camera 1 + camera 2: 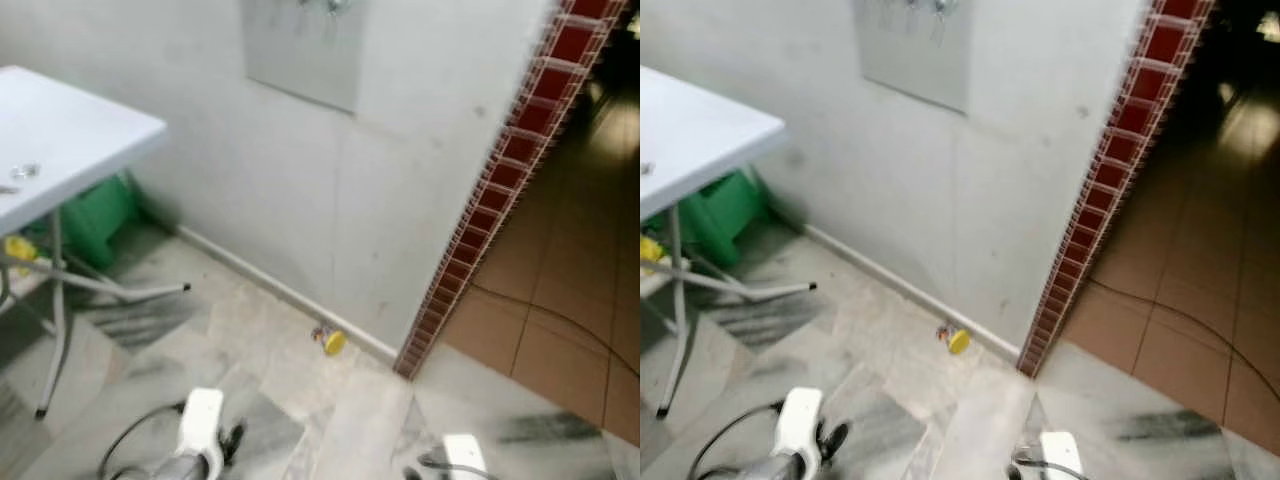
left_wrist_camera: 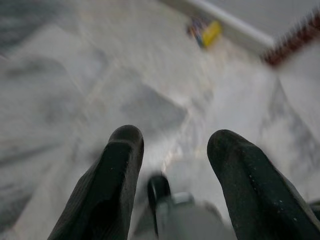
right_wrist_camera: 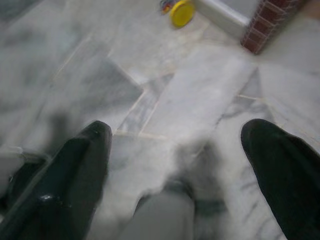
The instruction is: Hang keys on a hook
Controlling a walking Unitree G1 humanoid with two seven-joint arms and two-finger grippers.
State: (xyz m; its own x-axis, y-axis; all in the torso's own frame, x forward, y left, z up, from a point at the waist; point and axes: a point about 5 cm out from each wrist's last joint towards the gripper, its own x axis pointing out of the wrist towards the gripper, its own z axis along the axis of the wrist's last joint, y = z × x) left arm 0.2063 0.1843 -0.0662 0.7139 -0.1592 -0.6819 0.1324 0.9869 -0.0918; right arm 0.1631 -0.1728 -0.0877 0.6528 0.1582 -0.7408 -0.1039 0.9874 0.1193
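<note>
A small thing with a yellow lid lies on the floor by the wall at twelve o'clock, below the hook plate [image 1: 303, 48]; left pincer [image 2: 172, 145] and right pincer [image 3: 177, 137] hang spread, empty, seemingly approaching.

The floor [image 1: 300, 330] was pale marble veined with grey. A small thing with a yellow lid [image 1: 333, 342] lay by the white wall [image 1: 420, 160]. Dark red tiles [image 1: 510, 160] with pale grout edged the wall's corner. The counter [image 1: 70, 130] was white; a green stool [image 1: 95, 215] sat beneath it.
</note>
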